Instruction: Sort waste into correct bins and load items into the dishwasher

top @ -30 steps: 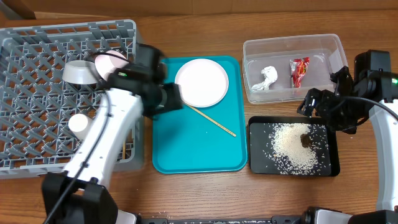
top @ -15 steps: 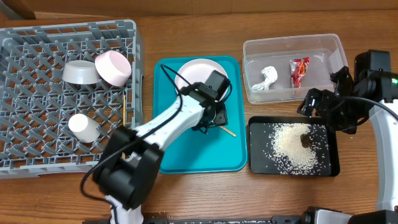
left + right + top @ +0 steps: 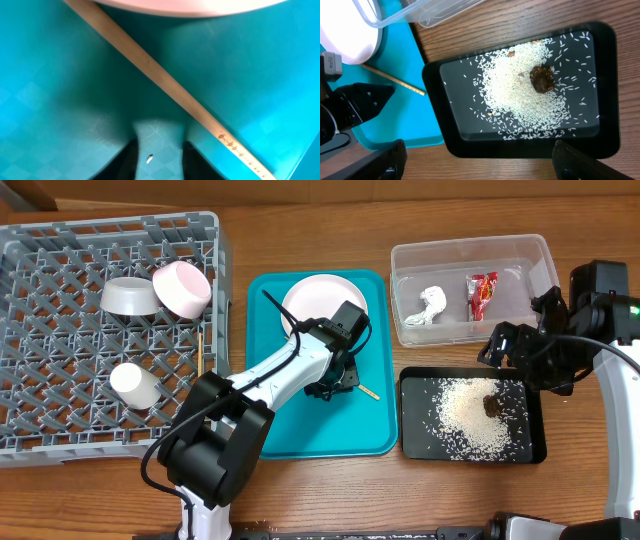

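Observation:
A thin wooden chopstick (image 3: 165,85) lies aslant on the teal tray (image 3: 300,425), below a round white plate (image 3: 325,310). My left gripper (image 3: 157,162) is open and low over the tray; the chopstick runs just past its fingertips, not between them. One rice grain (image 3: 149,159) lies between the fingers. In the overhead view the left gripper (image 3: 333,384) sits mid-tray. My right gripper (image 3: 480,167) is wide open and empty, above the far edge of the black tray (image 3: 607,90), which holds rice (image 3: 520,95) and a brown lump (image 3: 542,79).
The grey dish rack (image 3: 100,225) at left holds a grey-white bowl (image 3: 125,295), a pink-sided bowl (image 3: 182,288), a white cup (image 3: 133,383) and a chopstick (image 3: 200,352). The clear tub (image 3: 470,252) holds a white tissue (image 3: 430,305) and a red wrapper (image 3: 480,292).
My left arm has swung right from the rack's edge onto the teal tray and come down beside the chopstick. The right arm has not moved.

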